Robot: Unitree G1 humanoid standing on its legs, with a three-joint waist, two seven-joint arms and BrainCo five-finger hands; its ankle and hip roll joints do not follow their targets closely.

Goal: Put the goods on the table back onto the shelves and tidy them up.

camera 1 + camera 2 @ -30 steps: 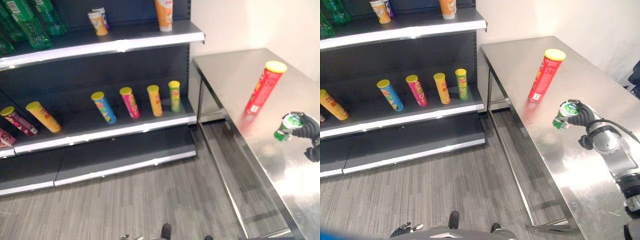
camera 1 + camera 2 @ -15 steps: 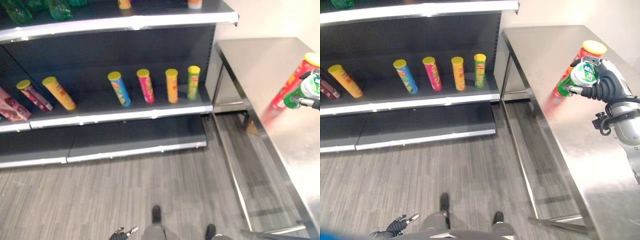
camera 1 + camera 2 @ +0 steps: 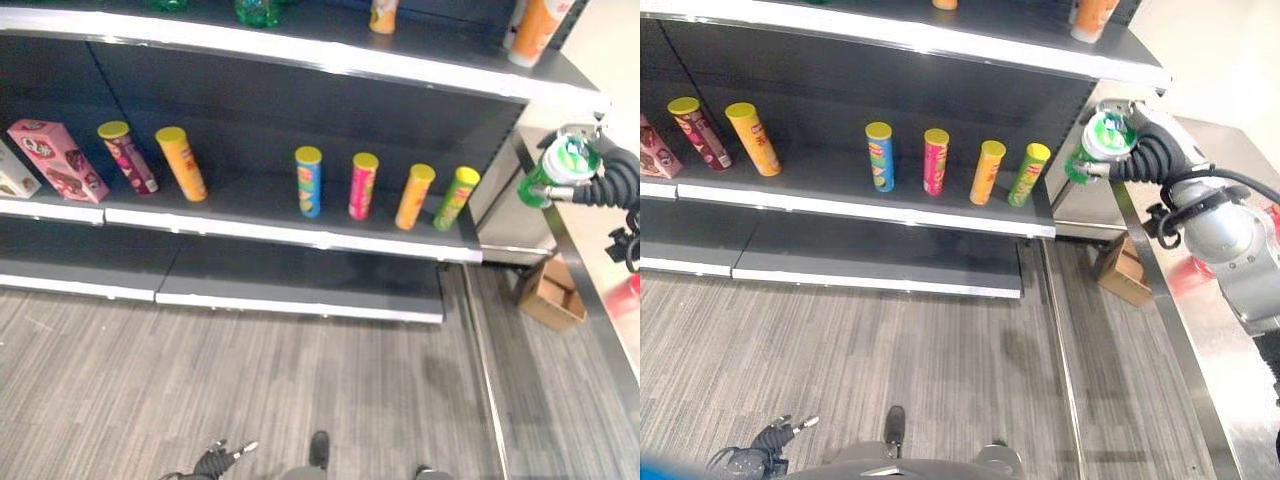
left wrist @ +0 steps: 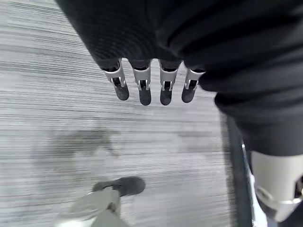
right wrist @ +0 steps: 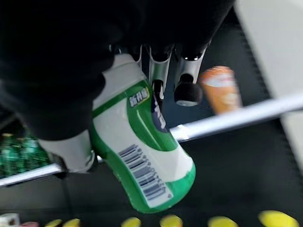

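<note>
**Right hand holds the green bottle up by the shelf end**

At the right edge of the frame I see my right hand [image 3: 1150, 150] raised, fingers curled round the green-and-white bottle [image 3: 1095, 145], which tilts in the air beside the shelves [image 3: 940, 35]. My left hand [image 4: 151, 87] hangs low over the floor [image 4: 71, 118], fingers straight and relaxed, holding nothing.

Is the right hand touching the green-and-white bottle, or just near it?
Touching. The right wrist view shows the right hand with fingers wrapped onto the green-and-white bottle; the right eye view shows it carried in the air beside the shelf.
</note>
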